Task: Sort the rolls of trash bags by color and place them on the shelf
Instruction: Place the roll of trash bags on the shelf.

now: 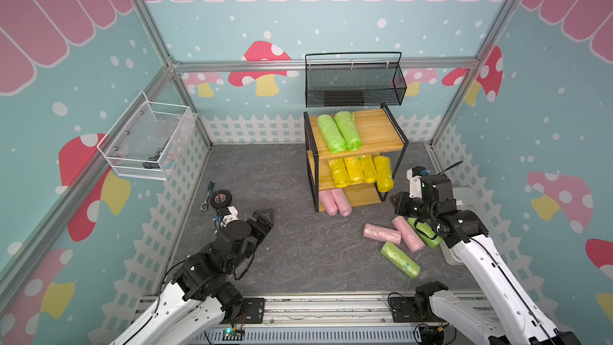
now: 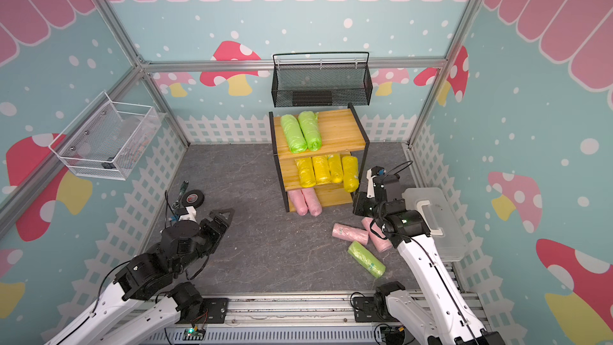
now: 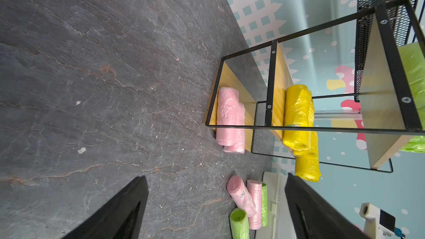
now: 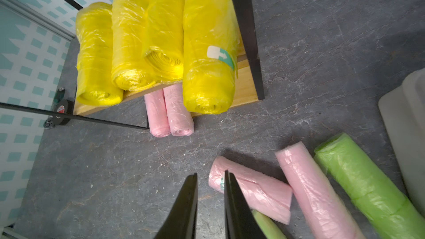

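The right claw (image 4: 211, 174) is hovering pressed together and empty, a pink roll (image 4: 257, 191) lying just beside it; the left claw (image 3: 216, 175) is hanging spread wide

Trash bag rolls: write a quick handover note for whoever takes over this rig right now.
Left pincer: open, empty. Right pincer: shut, empty, beside the loose pink rolls.
Shelf: two green rolls on top, four yellow rolls in the middle, two pink rolls at the bottom.
Done: yellow tier.
Still to shelve: two loose pink rolls and two loose green rolls, all on the floor.
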Available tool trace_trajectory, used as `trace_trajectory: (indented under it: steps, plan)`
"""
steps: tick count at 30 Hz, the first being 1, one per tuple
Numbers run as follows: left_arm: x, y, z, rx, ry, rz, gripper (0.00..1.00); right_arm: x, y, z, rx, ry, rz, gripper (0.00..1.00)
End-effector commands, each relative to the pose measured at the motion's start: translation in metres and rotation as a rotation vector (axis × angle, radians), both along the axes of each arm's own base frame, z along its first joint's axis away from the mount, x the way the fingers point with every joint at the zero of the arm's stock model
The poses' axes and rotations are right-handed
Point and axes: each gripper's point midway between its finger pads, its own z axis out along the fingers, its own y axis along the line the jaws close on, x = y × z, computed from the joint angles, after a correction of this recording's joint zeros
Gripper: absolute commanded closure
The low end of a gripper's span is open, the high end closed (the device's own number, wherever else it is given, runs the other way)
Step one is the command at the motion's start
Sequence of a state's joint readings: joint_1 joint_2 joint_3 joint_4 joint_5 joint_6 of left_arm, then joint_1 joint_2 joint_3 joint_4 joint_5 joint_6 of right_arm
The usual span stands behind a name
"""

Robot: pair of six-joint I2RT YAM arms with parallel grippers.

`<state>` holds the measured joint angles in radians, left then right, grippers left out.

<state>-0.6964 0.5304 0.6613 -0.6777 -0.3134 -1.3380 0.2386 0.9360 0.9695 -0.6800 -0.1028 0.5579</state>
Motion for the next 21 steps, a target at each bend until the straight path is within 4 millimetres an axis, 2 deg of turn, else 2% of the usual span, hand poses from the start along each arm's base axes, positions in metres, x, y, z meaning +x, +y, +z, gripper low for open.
trace_trajectory:
  steps: [1,12,21]
  plan:
    - [-0.004,0.002,-0.008,0.027,0.017,-0.016,0.05,0.001,0.001,0.002,0.051,0.024,-0.003,0.92]
    - [-0.007,0.005,-0.009,0.024,0.012,-0.009,0.05,0.038,-0.006,0.008,0.250,0.025,-0.080,0.93]
    - [-0.008,0.006,-0.012,0.029,0.019,-0.010,0.05,0.049,-0.003,0.006,0.324,0.035,-0.087,0.92]
